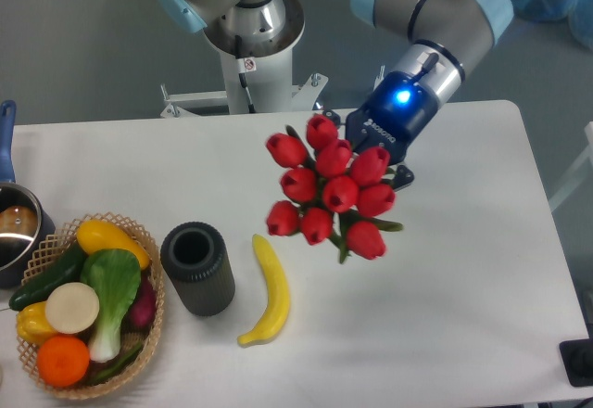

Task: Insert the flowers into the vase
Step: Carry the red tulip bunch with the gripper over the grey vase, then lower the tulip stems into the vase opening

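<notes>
- In the fixed camera view, we see the gripper (371, 148) mostly hidden behind the flowers (329, 190); it is clamped on their stems, the red buds fanned out in front of and below it, held above the counter (463, 287).
- We find the vase (197, 268) standing upright on the counter, well to the left of and below the bunch, its mouth open.
- A banana (267, 290) lies between vase and flowers; a wicker basket (93, 227) of vegetables sits just left of the vase.

White "ROBOTIQ" lettering — on the gripper (368, 151).
</notes>
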`<state>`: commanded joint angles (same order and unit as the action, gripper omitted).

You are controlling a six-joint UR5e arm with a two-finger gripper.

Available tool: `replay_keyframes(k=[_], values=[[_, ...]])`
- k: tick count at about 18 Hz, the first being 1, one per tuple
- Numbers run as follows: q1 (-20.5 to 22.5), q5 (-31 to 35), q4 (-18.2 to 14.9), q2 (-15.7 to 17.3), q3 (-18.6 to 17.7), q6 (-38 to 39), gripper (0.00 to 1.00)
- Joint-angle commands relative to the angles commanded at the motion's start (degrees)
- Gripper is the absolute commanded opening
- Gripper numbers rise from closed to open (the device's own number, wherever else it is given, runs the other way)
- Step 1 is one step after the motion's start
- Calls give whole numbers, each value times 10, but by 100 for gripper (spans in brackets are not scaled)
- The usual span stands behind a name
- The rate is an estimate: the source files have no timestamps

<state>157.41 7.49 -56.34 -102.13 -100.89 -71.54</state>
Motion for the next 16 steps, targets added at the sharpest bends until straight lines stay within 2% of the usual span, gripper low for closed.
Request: replay_keyframes(k=[3, 5, 9, 16], values=[[-14, -50, 2, -3, -8, -5, 34], [-35, -58, 7, -8, -7, -7, 34], [-77, -98, 30, -36, 2, -7, 34], [-116, -100, 33, -50, 8, -14, 34]])
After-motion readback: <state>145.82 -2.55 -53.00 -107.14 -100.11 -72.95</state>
